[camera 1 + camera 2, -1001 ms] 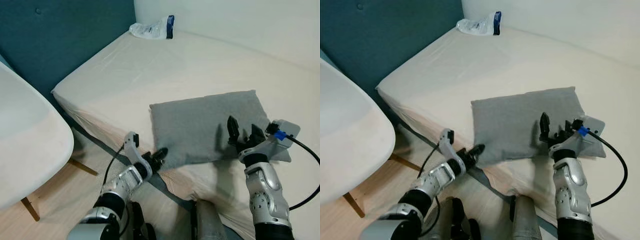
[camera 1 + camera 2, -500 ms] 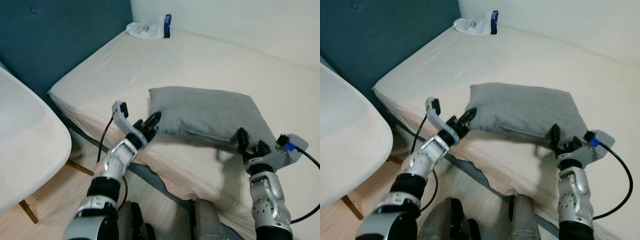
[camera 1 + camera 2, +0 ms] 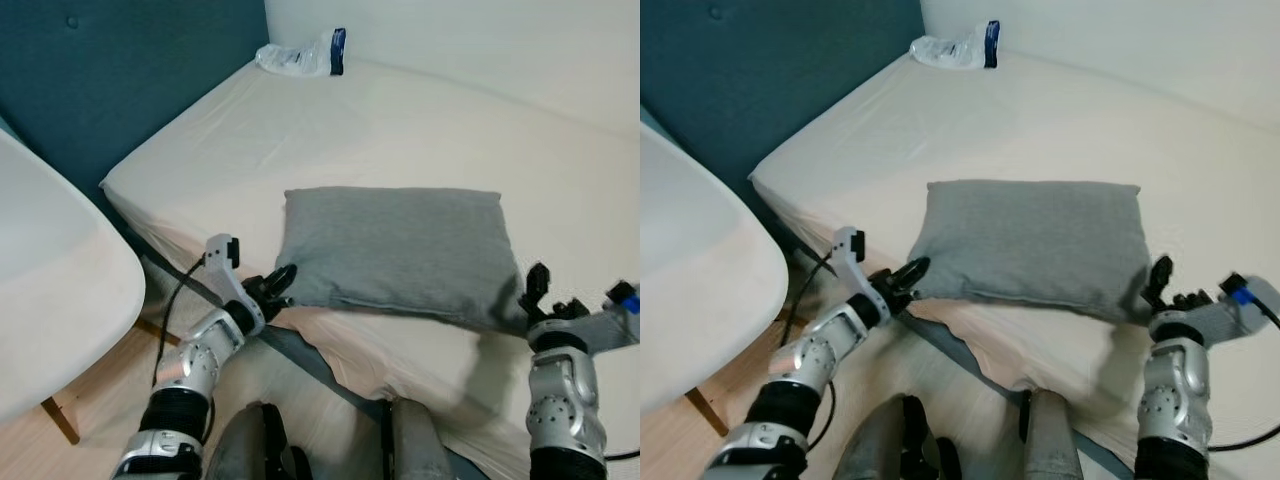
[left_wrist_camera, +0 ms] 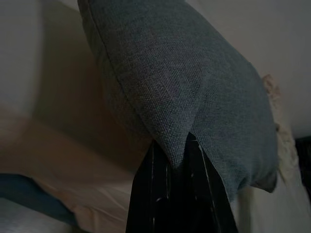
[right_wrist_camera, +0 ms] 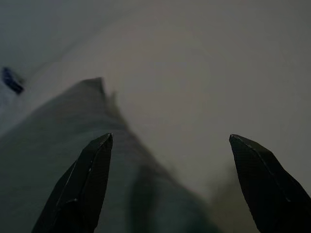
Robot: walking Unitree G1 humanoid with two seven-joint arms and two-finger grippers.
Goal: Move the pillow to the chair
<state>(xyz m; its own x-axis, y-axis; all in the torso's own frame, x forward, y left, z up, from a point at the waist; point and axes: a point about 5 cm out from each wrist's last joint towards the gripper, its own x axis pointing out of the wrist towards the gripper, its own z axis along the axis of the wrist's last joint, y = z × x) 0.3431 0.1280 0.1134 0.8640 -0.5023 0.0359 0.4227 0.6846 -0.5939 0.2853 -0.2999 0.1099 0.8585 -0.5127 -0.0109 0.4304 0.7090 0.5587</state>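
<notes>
A grey pillow [image 3: 400, 255] lies near the front edge of the cream bed [image 3: 330, 130]. My left gripper [image 3: 278, 283] is shut on the pillow's front left corner [image 4: 176, 148], which is pinched between the black fingers. My right gripper [image 3: 548, 292] stands open just beyond the pillow's front right corner, touching nothing; its two fingertips [image 5: 95, 160] frame the far pillow corner and bare sheet. The white chair [image 3: 50, 290] stands at the left, beside the bed.
A teal headboard [image 3: 120, 70] rises behind the bed's left side. A clear plastic bag with a blue label [image 3: 300, 58] lies at the far corner by the wall. Wooden floor [image 3: 110, 400] shows between chair and bed.
The pillow has been drawn left and lies flatter. My left gripper moved up and toward the bed's edge with the corner. My right gripper has slid off past the pillow's right corner.
</notes>
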